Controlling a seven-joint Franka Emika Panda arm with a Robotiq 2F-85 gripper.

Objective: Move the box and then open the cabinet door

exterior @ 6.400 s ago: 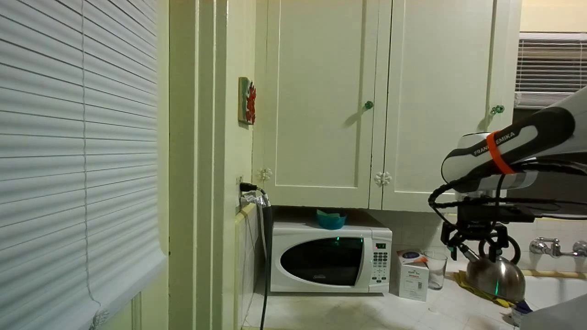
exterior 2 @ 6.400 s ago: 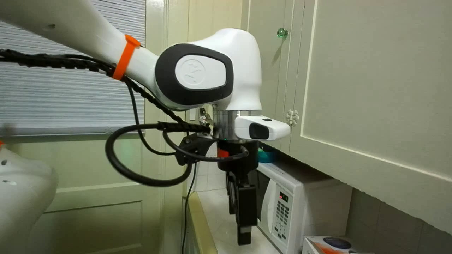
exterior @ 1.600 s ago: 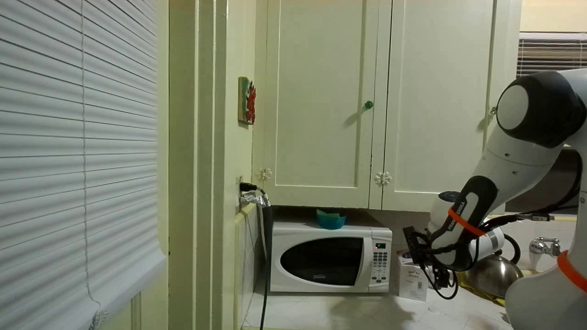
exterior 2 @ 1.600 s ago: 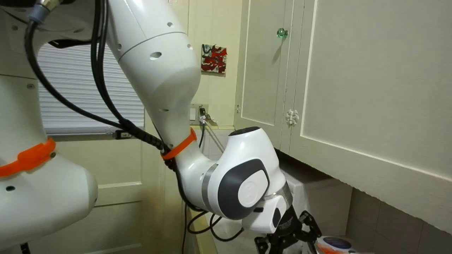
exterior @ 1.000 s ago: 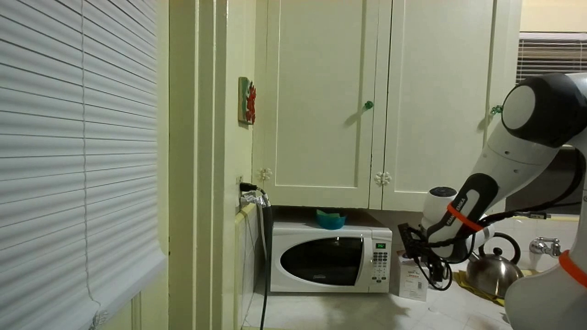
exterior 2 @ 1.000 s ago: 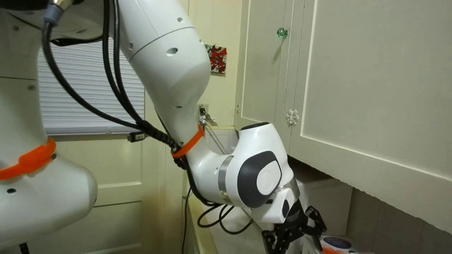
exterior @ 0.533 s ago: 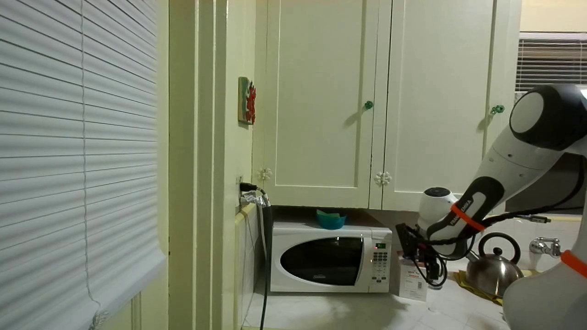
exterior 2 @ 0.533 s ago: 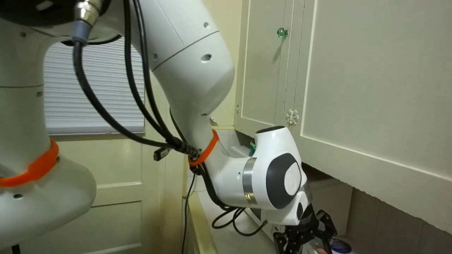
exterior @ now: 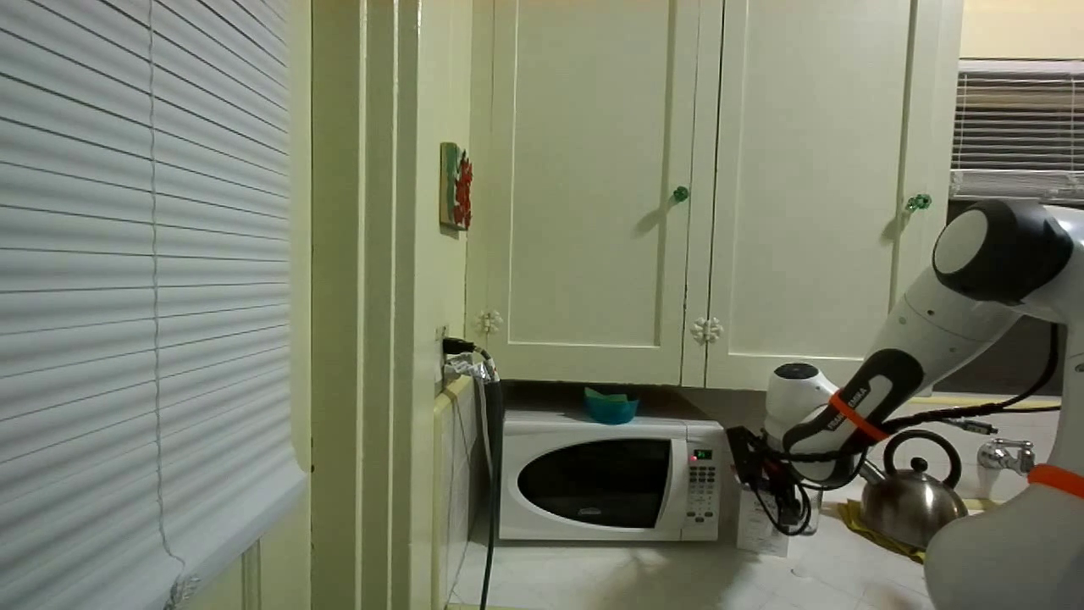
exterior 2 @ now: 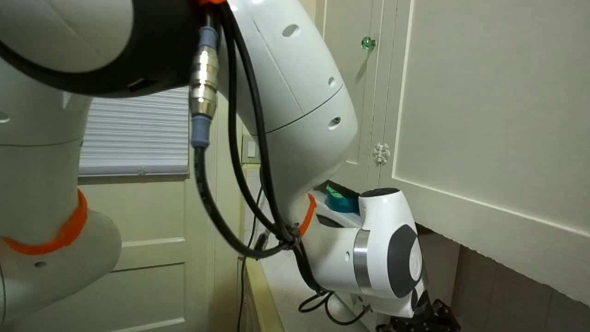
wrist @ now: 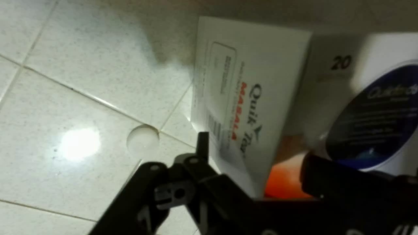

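Standing beyond end effector point(wrist: 255, 147) — box point(wrist: 277, 85)

Kitchen, domestic in look. Cream upper cabinet doors point(exterior: 813, 178), green knobs point(exterior: 681, 194). White microwave point(exterior: 610, 479), turquoise bowl point(exterior: 611, 411) on top. Steel kettle point(exterior: 913, 507) on yellow cloth point(exterior: 868, 532). Chrome tap fitting point(exterior: 1005, 456) against tiled wall point(exterior: 969, 479), partly hidden. White tiled bench point(exterior: 576, 580). Box point(wrist: 248, 98) lettered MASALA in the wrist view. Slatted blinds point(exterior: 144, 296), two.

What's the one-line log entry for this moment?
claw: open, at box, contact unclear | box: upright on counter | cabinet doors: both closed
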